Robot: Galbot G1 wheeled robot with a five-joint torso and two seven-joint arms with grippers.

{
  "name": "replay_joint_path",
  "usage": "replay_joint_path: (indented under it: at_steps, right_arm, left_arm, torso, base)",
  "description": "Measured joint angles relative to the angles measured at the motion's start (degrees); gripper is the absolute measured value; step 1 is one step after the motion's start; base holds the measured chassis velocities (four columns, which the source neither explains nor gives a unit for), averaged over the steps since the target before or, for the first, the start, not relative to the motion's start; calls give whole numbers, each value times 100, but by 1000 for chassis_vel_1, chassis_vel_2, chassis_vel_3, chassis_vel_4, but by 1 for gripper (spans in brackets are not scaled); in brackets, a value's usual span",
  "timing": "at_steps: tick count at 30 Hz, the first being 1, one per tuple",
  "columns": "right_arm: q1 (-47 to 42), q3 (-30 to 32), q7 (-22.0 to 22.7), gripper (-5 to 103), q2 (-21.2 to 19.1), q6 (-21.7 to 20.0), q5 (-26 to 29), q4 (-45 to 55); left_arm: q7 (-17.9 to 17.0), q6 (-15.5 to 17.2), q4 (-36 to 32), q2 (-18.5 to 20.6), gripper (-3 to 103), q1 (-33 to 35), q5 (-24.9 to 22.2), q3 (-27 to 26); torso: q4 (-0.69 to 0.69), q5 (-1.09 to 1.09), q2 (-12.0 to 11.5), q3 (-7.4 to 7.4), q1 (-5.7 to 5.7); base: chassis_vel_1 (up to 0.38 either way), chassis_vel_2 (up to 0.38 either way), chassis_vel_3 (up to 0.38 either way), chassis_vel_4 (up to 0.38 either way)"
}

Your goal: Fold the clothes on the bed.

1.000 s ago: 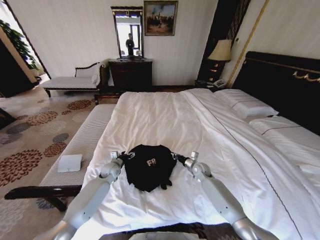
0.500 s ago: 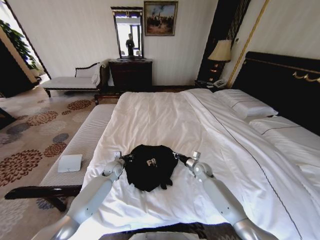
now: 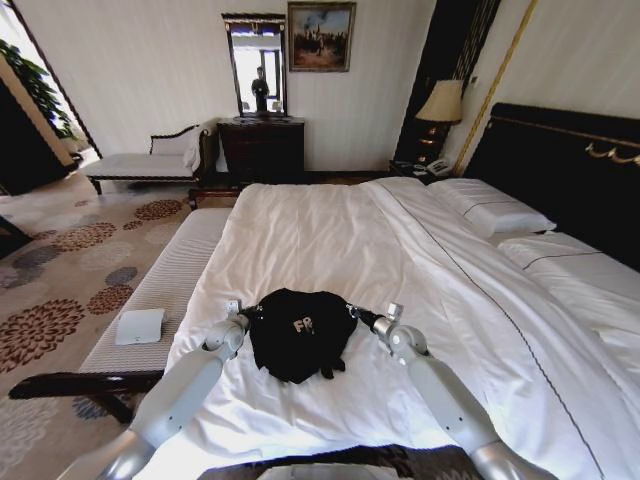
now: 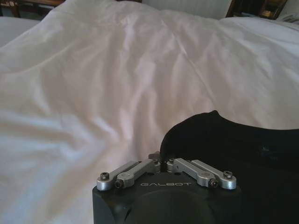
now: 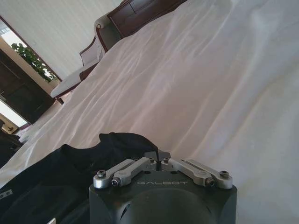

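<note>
1. Nearest, the two grey arms reach forward from the bottom of the head view onto the white bed (image 3: 330,240), one on each side of the black T-shirt (image 3: 298,335).
2. The T-shirt lies bunched in a rounded heap on the near part of the duvet, between the two hands, its white print partly showing on top.
3. The left hand (image 3: 243,314) is at the shirt's left upper edge; in the left wrist view (image 4: 161,161) its fingers are drawn together, pinching the black fabric (image 4: 224,140) at the rim of the heap.
4. The right hand (image 3: 352,312) is at the shirt's right upper edge; in the right wrist view (image 5: 159,156) its fingers are likewise closed together, nipping a fold of the dark cloth (image 5: 70,172).
5. Beyond the shirt, the wrinkled duvet stretches away, bare of other clothing.
6. Farther right lie the white pillows (image 3: 495,215) against the dark headboard (image 3: 570,160).
7. Left of the bed stands a pale upholstered bench (image 3: 165,280) carrying a small white box (image 3: 139,325).
</note>
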Motion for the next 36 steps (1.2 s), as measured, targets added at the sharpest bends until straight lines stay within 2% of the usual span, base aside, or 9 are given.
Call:
replay_joint_path:
  at_steps: [7, 13, 18, 25, 27, 28, 32, 36]
  right_arm:
    - [136, 105, 240, 0, -380, -69, 224, 630]
    - [303, 146, 376, 0, -532, -116, 335, 980]
    - [752, 142, 638, 0, -808, -215, 648, 1645]
    - [1388, 160, 810, 0, -973, -304, 890, 1847]
    - [1754, 147, 900, 0, -1105, -339, 1107, 1829]
    - [1754, 147, 900, 0, -1105, -339, 1107, 1829]
    - [2245, -1, 996, 0, -1331, -358, 1446, 1784]
    - [2603, -97, 1052, 0, -1419, -365, 1634, 1699]
  left_arm:
    - [8, -187, -562, 419, 1, -171, -78, -73]
    - [-71, -189, -868, 607, 1, -421, -298, -84]
    - [-156, -189, -1339, 939, 1, -1037, -691, 90]
    - [-179, -184, -1330, 1109, 1, -1780, -1051, 222]
    - [-180, -184, -1224, 1190, 1, -2362, -1286, 362]
    - [-180, -184, -1224, 1190, 1, -2362, -1286, 362]
    - [-193, -184, -1120, 1289, 1, -3219, -1709, 666]
    - [-241, -171, -1062, 1296, 1, -3676, -1936, 864]
  torso:
    - [0, 0, 0, 0, 0]
    - [-1, 0, 0, 0, 0]
    - [0, 0, 0, 0, 0]
    - [0, 0, 0, 0, 0]
    - [0, 0, 0, 0, 1]
    - [0, 0, 0, 0, 1]
    - [-1, 2, -1, 0, 1]
    - [-1, 0, -1, 0, 1]
  base:
    - [0, 0, 0, 0]
    - [0, 0, 0, 0]
    - [0, 0, 0, 0]
    - [0, 0, 0, 0]
    - [0, 0, 0, 0]
    - [0, 0, 0, 0]
    - [0, 0, 0, 0]
    - [0, 0, 0, 0]
